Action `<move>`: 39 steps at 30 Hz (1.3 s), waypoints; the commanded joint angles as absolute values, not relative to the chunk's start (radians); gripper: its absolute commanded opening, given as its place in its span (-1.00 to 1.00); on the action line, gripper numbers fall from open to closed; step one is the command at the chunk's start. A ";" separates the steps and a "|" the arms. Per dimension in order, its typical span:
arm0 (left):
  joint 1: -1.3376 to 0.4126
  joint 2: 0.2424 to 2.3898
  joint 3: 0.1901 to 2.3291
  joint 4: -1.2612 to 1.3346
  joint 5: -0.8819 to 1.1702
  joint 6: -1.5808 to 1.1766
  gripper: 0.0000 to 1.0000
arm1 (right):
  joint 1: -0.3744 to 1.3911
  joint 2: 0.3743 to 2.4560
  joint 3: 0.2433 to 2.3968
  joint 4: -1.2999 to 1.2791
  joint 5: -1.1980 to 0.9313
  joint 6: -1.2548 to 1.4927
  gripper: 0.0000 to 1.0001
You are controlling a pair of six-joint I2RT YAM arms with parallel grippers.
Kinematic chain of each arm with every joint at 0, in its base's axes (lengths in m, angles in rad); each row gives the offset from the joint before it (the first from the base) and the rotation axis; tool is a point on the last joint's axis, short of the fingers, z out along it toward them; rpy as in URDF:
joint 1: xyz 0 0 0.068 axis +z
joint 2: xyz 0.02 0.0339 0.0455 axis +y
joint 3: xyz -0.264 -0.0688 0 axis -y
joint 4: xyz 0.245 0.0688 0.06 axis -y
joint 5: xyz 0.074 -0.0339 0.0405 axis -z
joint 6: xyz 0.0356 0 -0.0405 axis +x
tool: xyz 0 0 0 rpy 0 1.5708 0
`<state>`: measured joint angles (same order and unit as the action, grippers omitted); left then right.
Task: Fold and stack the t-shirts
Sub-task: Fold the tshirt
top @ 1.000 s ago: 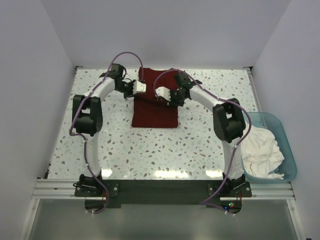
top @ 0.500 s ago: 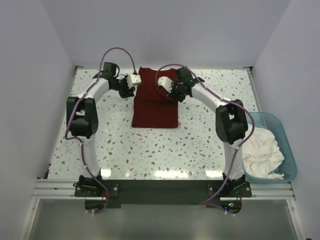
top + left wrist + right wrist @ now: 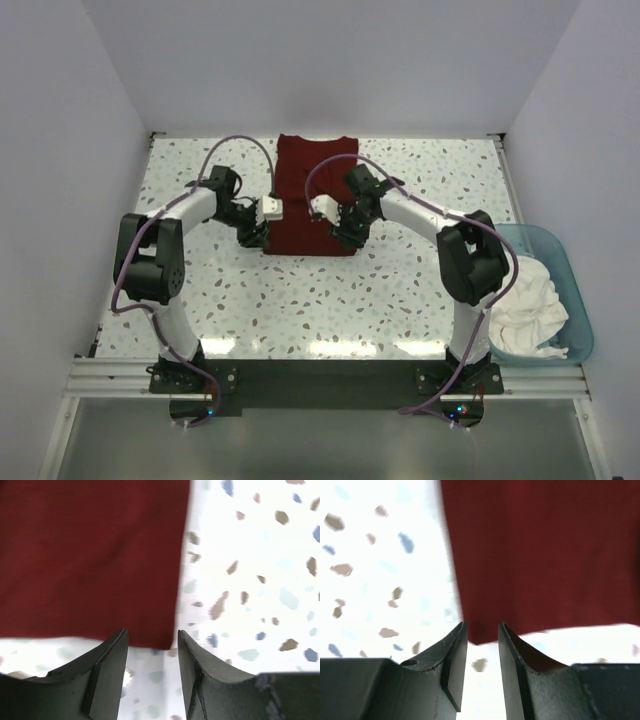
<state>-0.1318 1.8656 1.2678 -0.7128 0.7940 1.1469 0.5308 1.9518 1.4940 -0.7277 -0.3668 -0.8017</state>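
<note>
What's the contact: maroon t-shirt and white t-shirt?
Apart. Top view: maroon t-shirt lies on the table, white t-shirt in the blue tub at its right edge, bare surface between.

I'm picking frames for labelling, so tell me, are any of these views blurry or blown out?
Top external view: sharp, evenly lit, one glare band along the near edge of the table. Left wrist view: the maroon t-shirt has smeared edges, though the left hand is crisp. Right wrist view: same smear, and the table washes out nearly white.

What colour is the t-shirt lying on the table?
Dark red: the plain maroon cloth t-shirt shows best in the left wrist view.
</note>
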 commanded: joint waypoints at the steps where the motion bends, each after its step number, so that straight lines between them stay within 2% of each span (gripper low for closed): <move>1: -0.170 1.786 1.178 -0.709 0.796 1.287 -0.01 | 0.546 1.921 1.431 -0.689 -0.387 -0.868 -0.30; 13: -0.229 1.828 1.112 -0.612 0.695 1.322 -0.01 | 0.574 1.971 1.312 -0.571 -0.292 -0.931 -0.34; 16: -0.230 1.851 1.109 -0.606 0.646 1.333 -0.08 | 0.574 1.976 1.299 -0.558 -0.267 -0.945 -0.42; 19: -0.230 1.867 1.108 -0.610 0.611 1.344 -0.36 | 0.575 1.970 1.279 -0.542 -0.239 -0.953 -0.73; 20: -0.230 1.867 1.109 -0.627 0.607 1.351 -0.58 | 0.575 1.967 1.278 -0.541 -0.227 -0.951 -0.94; 23: -0.230 1.852 1.138 -0.641 0.618 1.341 -0.88 | 0.568 1.941 1.296 -0.555 -0.232 -0.933 -1.00; 25: -0.227 1.841 1.210 -0.661 0.638 1.300 -0.99 | 0.546 1.916 1.339 -0.580 -0.253 -0.919 -1.00; 31: -0.207 1.816 1.405 -0.719 0.706 1.186 -1.00 | 0.482 1.833 1.482 -0.659 -0.316 -0.936 -1.00; 39: -0.207 1.749 1.445 -0.709 0.699 1.141 -1.00 | 0.454 1.803 1.605 -0.719 -0.327 -0.939 -1.00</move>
